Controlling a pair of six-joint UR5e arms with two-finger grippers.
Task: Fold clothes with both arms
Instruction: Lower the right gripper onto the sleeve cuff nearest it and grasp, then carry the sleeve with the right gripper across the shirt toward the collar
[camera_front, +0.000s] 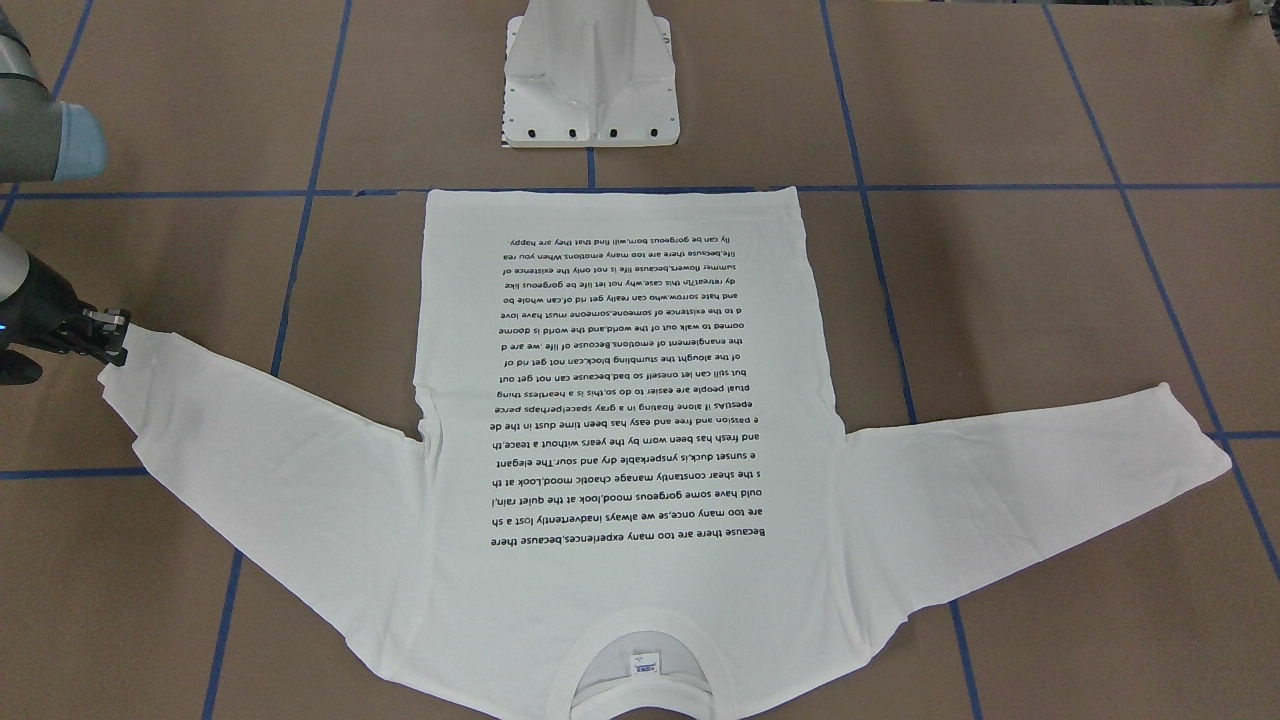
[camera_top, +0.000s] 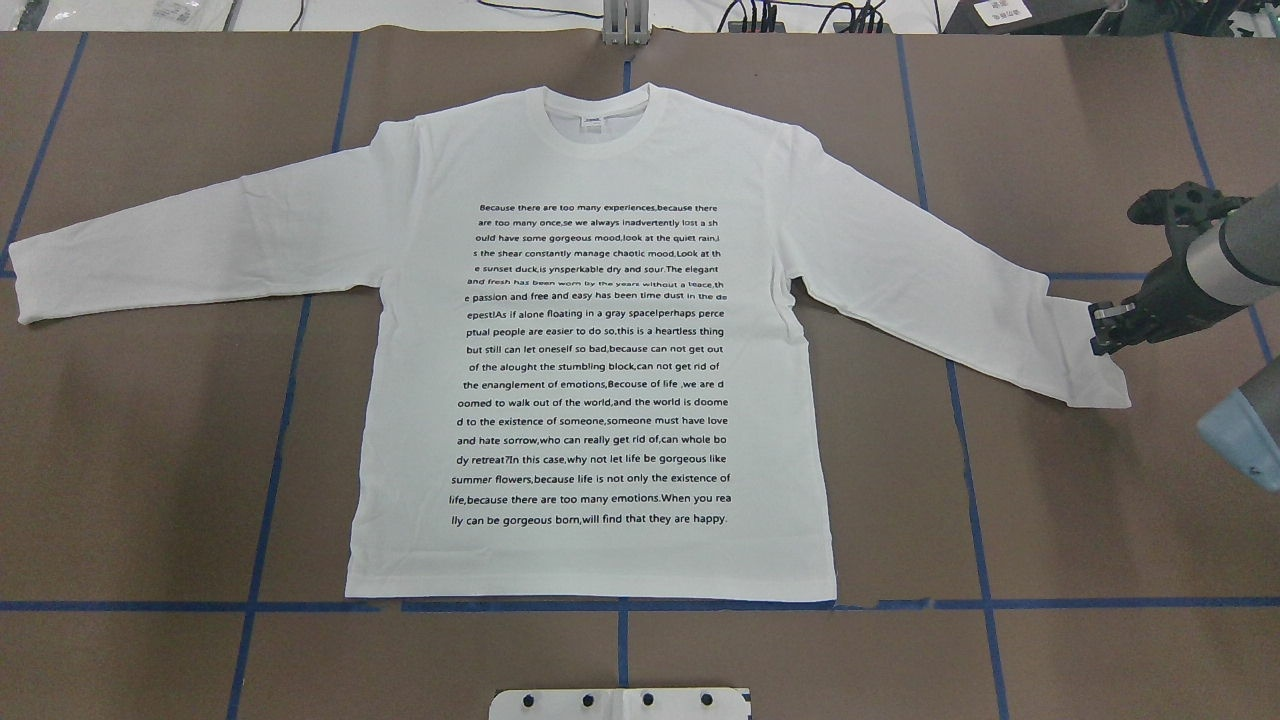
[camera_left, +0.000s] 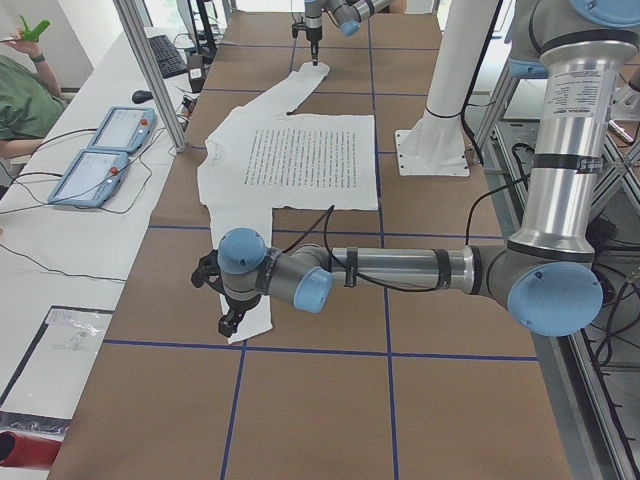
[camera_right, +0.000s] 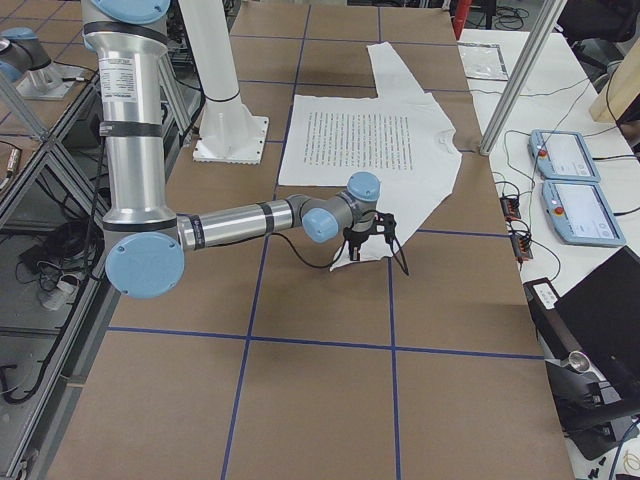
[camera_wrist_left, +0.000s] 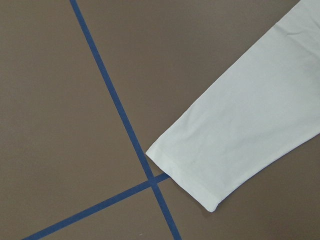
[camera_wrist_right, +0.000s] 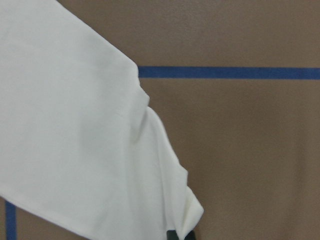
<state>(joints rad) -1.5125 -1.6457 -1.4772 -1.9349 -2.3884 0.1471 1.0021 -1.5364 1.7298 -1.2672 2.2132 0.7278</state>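
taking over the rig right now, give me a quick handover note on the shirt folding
Right gripper: at the right-side cuff, apparently shut on the T-shirt; the fabric bunches up there.
Left gripper: above the other cuff, which lies flat; open.
T-shirt: spread flat on the table, print up, both sleeves out, collar away from the robot.
Done: nothing folded yet.
Left: both sleeve folds, then the body.
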